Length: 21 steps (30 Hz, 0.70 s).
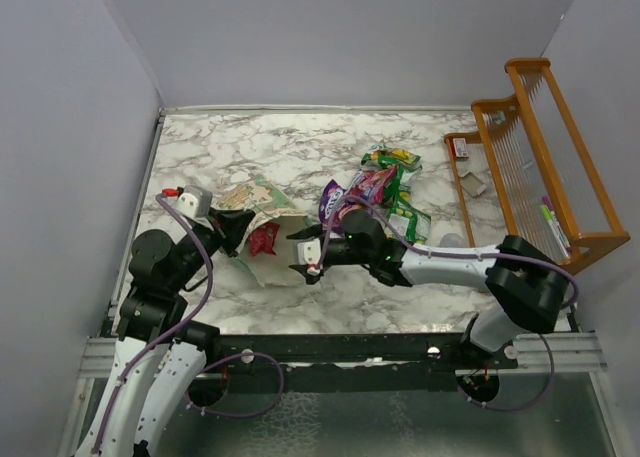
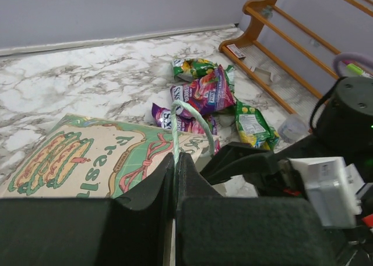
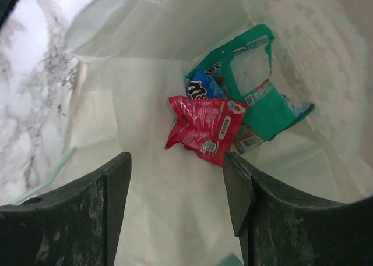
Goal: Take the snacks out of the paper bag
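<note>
Starting closest in: the left gripper (image 2: 175, 167) is clamped tight on the paper bag's (image 2: 87, 155) pale green handle loop (image 2: 175, 129). You only get that from the left wrist view. From the top camera the handle is too small to make out.

The right gripper (image 3: 178, 167) has its fingers spread with nothing between them, and it sits right at the bag's mouth. Its own camera is the only one that looks properly inside. There's a red-pink packet (image 3: 204, 126) lying on the cream lining at 12 o'clock from the fingers, just past the tips. The right finger's tip is close to its lower corner, but I can't tell if they touch. A blue packet (image 3: 203, 87) pokes out behind it, also around 12. A green packet (image 3: 256, 91) lies further in at about 1 o'clock.

The top view only catches a red sliver in the bag opening, at 9 o'clock from the right gripper.

Further out, both the top and left wrist views show a pile of snacks (image 1: 378, 189) on the marble table (image 1: 250, 142), purple and green ones, at roughly 2 o'clock from the bag. The right wrist camera sees none of that. The orange wooden rack (image 1: 540, 152) stands along the table's 3 o'clock edge.
</note>
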Available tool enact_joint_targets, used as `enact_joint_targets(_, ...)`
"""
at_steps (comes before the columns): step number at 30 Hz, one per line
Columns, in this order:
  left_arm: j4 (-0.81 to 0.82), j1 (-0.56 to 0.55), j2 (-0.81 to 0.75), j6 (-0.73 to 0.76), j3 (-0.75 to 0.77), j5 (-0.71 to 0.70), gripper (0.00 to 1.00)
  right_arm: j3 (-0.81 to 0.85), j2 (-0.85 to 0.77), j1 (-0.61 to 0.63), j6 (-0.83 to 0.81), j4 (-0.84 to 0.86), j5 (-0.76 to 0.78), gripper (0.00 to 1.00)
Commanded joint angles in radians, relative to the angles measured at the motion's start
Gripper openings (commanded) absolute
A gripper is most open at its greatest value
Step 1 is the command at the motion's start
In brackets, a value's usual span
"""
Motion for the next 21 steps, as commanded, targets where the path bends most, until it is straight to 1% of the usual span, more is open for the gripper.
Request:
enact_joint_targets(1,0.013,-0.002,-0.015,-0.007,-0.004,0.078,0.0,0.106,0.16,0.032,-0.076,0.094,0.025,0.65)
enact_joint_targets(5,0.024,-0.001,-0.019,-0.016,-0.008,0.101,0.0,0.191,0.29,0.052,-0.058,0.171,0.145,0.69)
enact_joint_targets(7,0.026,-0.001,-0.02,-0.018,-0.006,0.104,0.0,0.215,0.356,0.053,-0.009,0.267,0.216,0.72)
enact_joint_targets(9,0.023,-0.001,-0.02,-0.018,-0.001,0.113,0.0,0.255,0.416,0.052,0.01,0.286,0.254,0.73)
enact_joint_targets(13,0.02,-0.001,-0.015,-0.019,0.001,0.135,0.0,0.324,0.516,0.053,0.061,0.322,0.26,0.74)
enact_joint_targets(16,0.028,-0.001,-0.011,-0.026,0.003,0.141,0.0,0.346,0.568,0.053,0.081,0.348,0.278,0.74)
enact_joint_targets(19,0.042,-0.001,-0.008,-0.033,0.001,0.149,0.0,0.374,0.608,0.053,0.079,0.334,0.293,0.74)
enact_joint_targets(21,0.041,-0.001,-0.001,-0.032,0.006,0.144,0.0,0.385,0.624,0.053,0.067,0.318,0.274,0.75)
